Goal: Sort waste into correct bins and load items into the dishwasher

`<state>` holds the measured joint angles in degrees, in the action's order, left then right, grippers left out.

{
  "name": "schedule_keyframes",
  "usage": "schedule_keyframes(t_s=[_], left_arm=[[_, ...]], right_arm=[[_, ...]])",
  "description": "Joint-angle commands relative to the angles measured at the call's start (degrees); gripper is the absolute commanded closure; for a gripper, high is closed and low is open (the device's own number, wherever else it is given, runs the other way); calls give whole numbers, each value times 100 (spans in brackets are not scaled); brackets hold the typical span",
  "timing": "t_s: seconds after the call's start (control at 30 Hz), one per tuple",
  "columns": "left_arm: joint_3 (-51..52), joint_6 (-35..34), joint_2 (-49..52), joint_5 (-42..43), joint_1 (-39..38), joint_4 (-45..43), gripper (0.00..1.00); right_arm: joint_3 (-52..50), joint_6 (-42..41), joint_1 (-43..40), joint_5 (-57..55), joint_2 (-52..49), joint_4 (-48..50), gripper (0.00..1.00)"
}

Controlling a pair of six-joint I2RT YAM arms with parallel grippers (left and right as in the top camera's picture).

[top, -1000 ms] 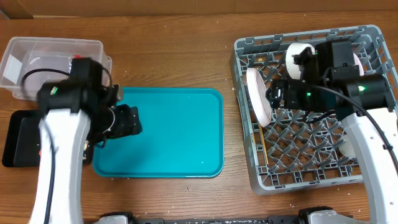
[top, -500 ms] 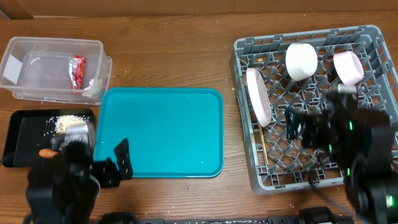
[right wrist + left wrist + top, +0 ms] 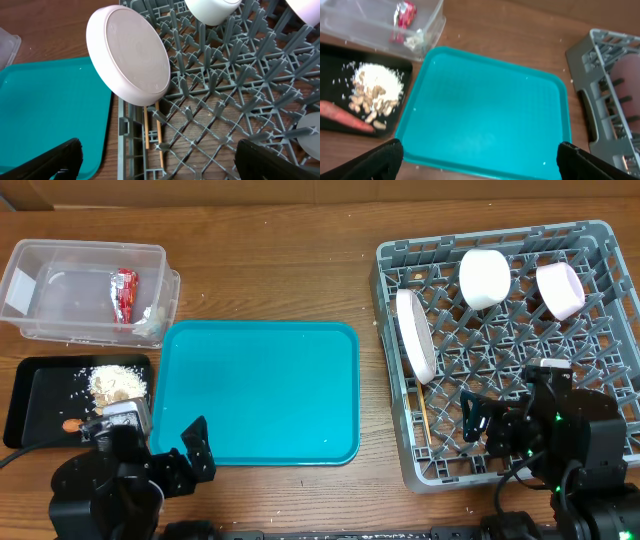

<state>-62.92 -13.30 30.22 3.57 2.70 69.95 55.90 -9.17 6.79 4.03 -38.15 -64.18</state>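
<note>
The red-and-silver wrapper (image 3: 124, 292) lies in the clear tub (image 3: 60, 255). The beige food scraps (image 3: 118, 380) and the carrot (image 3: 72, 425) lie in the black tray (image 3: 35, 395). In the grey dish rack (image 3: 395, 255), the white plate (image 3: 415, 335) stands on edge. The white bowl (image 3: 484, 277) and pinkish bowl (image 3: 560, 288) sit at the back. The chopsticks (image 3: 424, 420) lie at the left side. The cup (image 3: 311, 131) shows only at the right wrist view's edge. My left gripper (image 3: 195, 450) is open and empty at the teal tray's near edge. My right gripper (image 3: 480, 420) is open and empty over the rack's near part.
The large teal serving tray (image 3: 260, 395) lies between the bins and the rack with nothing on it; it fills the left wrist view (image 3: 485, 110). Small crumbs are scattered on the wooden table around the black tray.
Both arms have drawn back toward the table's front edge: the left from over the bins, the right from over the rack's back. The wrapper, scraps and bowls are now uncovered.
</note>
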Motion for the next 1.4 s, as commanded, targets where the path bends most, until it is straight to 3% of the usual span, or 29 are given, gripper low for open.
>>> schedule_keyframes(t_s=[0.0,0.47,0.63,0.87,1.2,1.37], left_arm=[[57,-66,-33,-81,-11,153,0],[57,-66,-33,-81,-11,398,0],[57,-66,-33,-81,-11,398,0],[57,-66,-33,-81,-11,398,0],[57,-66,-33,-81,-11,398,0],[57,-66,-33,-81,-11,398,0]], right_arm=[[-13,-4,-7,-55,2,17,0],[-13,2,-7,-61,24,22,0],[-46,42,-13,-354,221,442,0],[-863,85,-13,-544,1169,1952,0],[-3567,81,-11,-522,3130,4854,0],[-4422,87,-11,-529,3672,5731,0]])
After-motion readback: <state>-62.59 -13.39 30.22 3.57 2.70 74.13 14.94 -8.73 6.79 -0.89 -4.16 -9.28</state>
